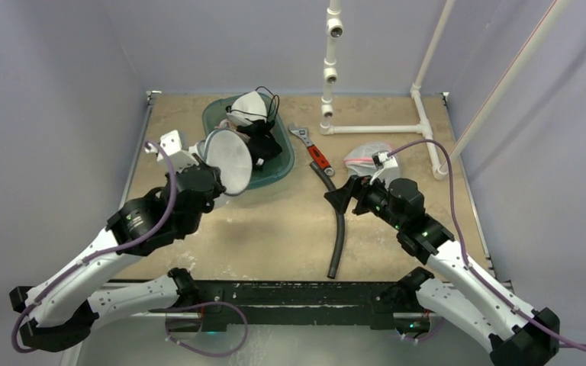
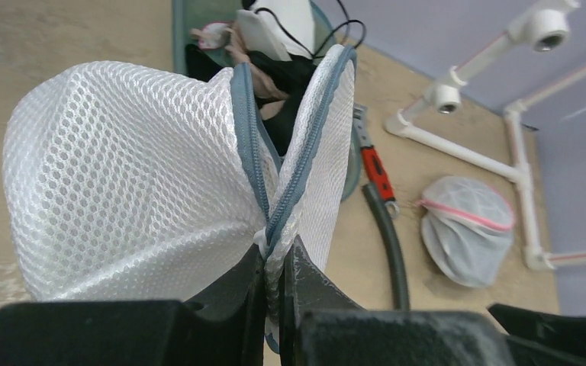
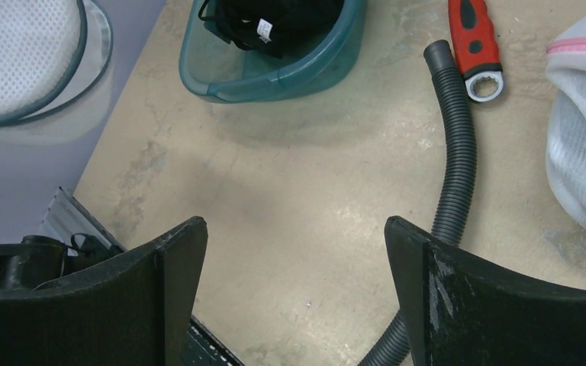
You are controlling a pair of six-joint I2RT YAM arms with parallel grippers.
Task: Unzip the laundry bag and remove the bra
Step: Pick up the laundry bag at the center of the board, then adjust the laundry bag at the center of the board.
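Clenching the laundry bag (image 2: 122, 175) at one zipper (image 2: 299, 164) end, the left hand (image 2: 275, 286) is holding it well left of the released right hand (image 3: 294, 232), the parted zipper running away from the grip.

Tan counter (image 1: 290, 229) bearing a teal basin (image 1: 289, 158) at rear left, a red-handled wrench (image 1: 317, 155) just beside a grey corrugated hose (image 1: 340, 229), a pink-trimmed mesh bag (image 1: 366, 158), and a white pipe frame (image 1: 374, 130) at rear right.
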